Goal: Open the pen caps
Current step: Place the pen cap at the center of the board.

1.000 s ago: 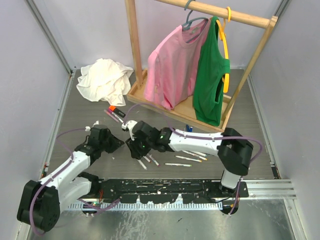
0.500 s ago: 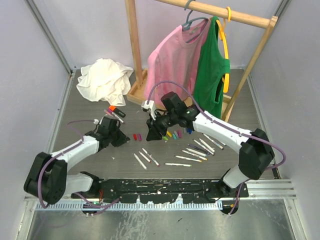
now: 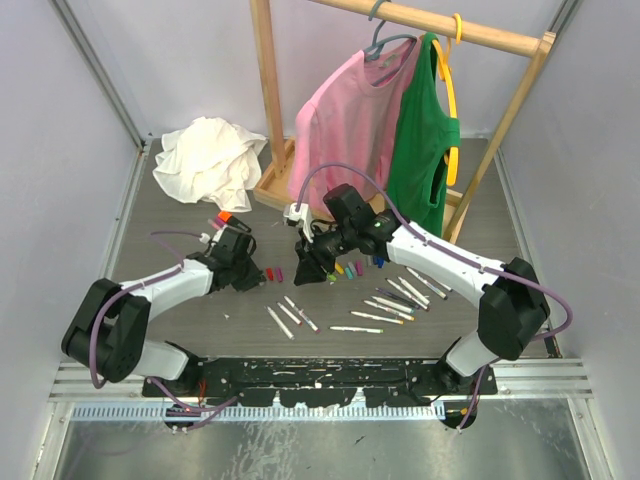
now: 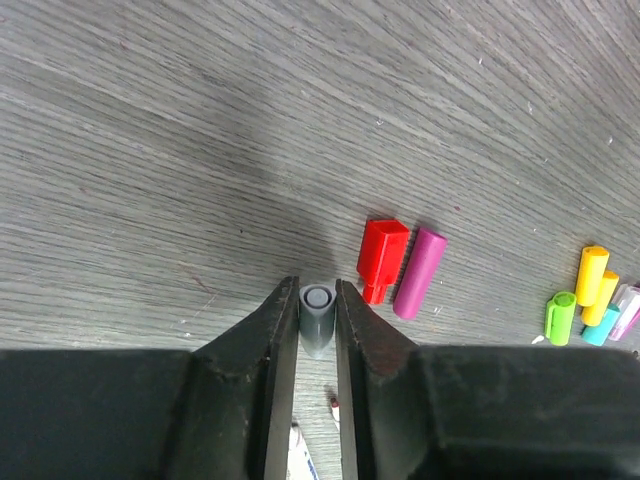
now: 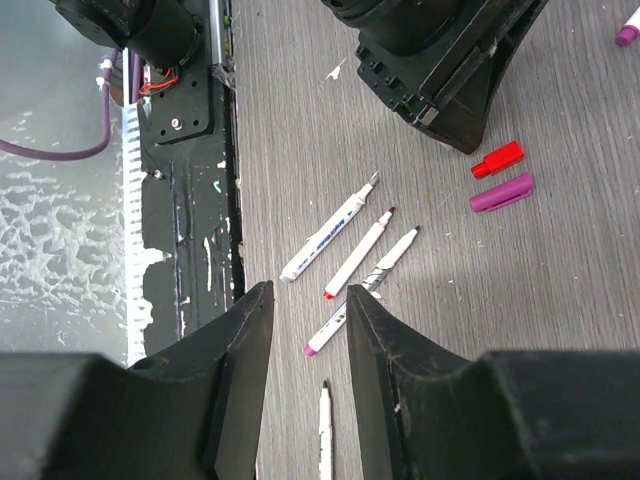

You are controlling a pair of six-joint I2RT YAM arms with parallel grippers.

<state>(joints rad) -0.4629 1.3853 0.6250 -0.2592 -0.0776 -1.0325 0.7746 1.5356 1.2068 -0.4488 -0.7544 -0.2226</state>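
My left gripper (image 4: 317,290) is low over the table, its jaws opening around a short grey pen cap (image 4: 317,315). Just beyond it lie a red cap (image 4: 382,258) and a purple cap (image 4: 419,271). Yellow (image 4: 594,275) and green (image 4: 558,317) caps lie further right. In the top view the left gripper (image 3: 258,272) sits next to the red cap (image 3: 270,273). My right gripper (image 3: 308,268) hovers open above the table with nothing between its fingers. Under it lie uncapped white pens (image 5: 360,253), and more pens (image 3: 385,305) lie to the right.
A crumpled white cloth (image 3: 210,160) lies at the back left. A wooden clothes rack (image 3: 268,120) with a pink shirt (image 3: 345,130) and a green top (image 3: 420,160) stands behind. A black marker with orange (image 3: 232,222) lies near the cloth. A black rail (image 3: 320,375) edges the front.
The right arm has pulled away from the left gripper, back toward the table's middle and the row of caps. The left gripper has moved right, toward the red cap, carrying the grey cap.
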